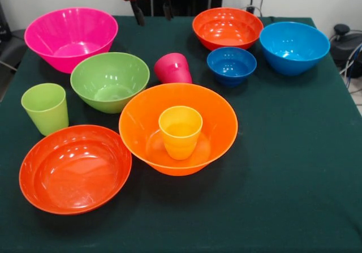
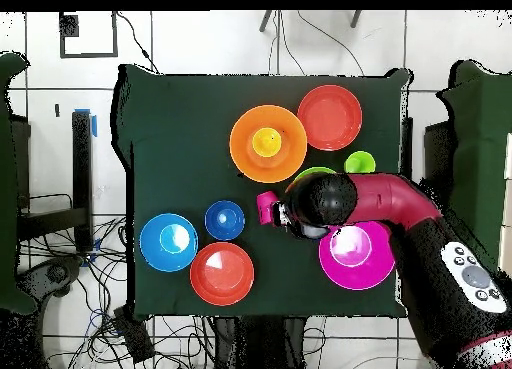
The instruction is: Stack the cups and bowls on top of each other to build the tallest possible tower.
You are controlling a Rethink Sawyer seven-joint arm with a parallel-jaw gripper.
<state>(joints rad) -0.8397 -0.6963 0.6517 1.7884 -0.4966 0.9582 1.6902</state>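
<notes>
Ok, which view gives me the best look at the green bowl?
The front view: the green bowl shows whole there, upright and empty, between the pink bowl and the orange bowl. In the overhead view the arm covers most of it, leaving only a sliver of rim.

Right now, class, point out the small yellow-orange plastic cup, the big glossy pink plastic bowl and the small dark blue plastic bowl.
small yellow-orange plastic cup (image 1: 180,133): front view, on its outer side wall.
big glossy pink plastic bowl (image 1: 70,35): front view, on its inner wall.
small dark blue plastic bowl (image 1: 231,65): front view, on its inner floor.
</notes>
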